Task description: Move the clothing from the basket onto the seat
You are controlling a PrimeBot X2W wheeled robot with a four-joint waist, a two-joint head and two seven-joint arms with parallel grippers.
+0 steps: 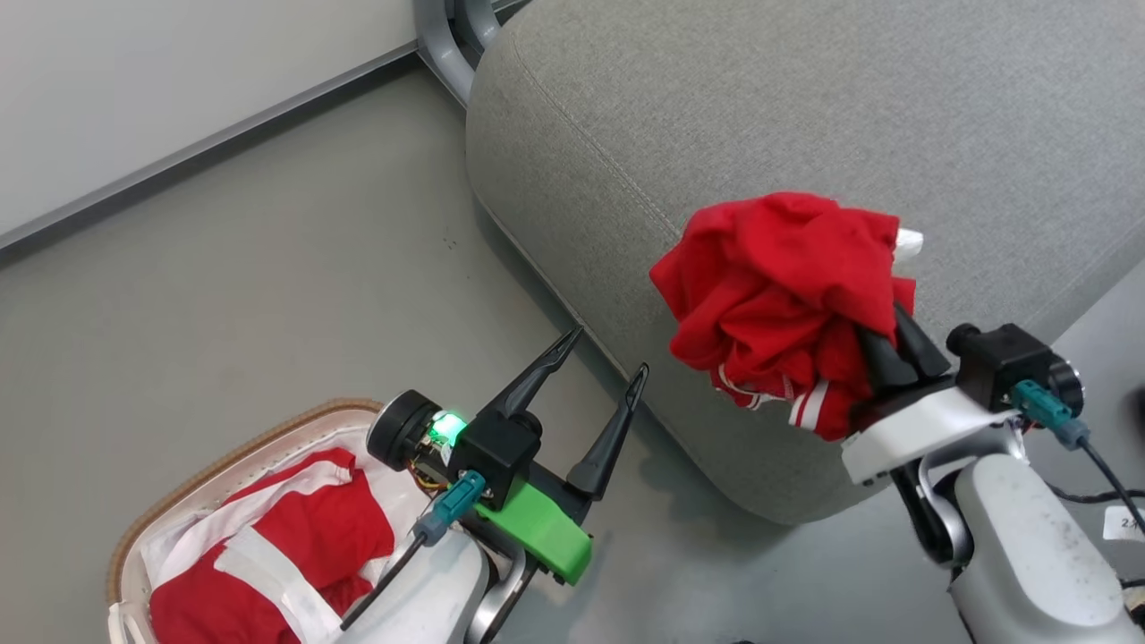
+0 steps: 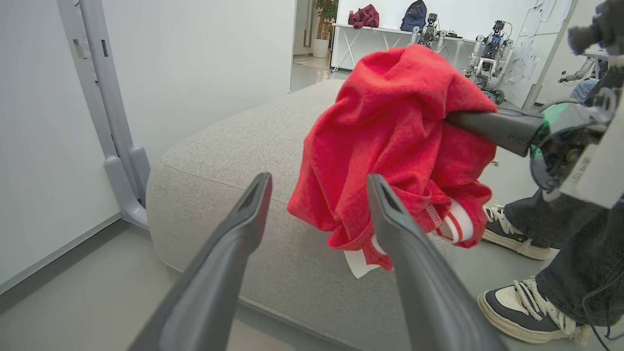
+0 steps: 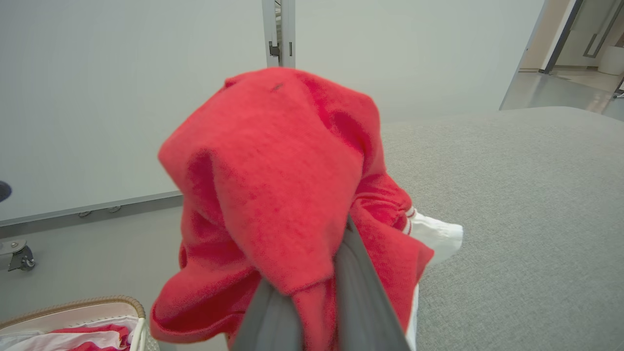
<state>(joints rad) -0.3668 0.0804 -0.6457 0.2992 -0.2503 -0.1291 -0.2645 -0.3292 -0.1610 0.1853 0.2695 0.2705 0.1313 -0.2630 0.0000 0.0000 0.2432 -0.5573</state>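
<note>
Pinching the clothing [image 1: 778, 295]: right claw [image 1: 886, 326], closed tight.

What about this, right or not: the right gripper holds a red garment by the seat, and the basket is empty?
Not empty: the head view shows red clothing in the basket. The right gripper holds a red garment by the seat.

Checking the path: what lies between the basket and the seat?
In the head view, bare grey floor, with the open left gripper hovering over it near the seat.
</note>
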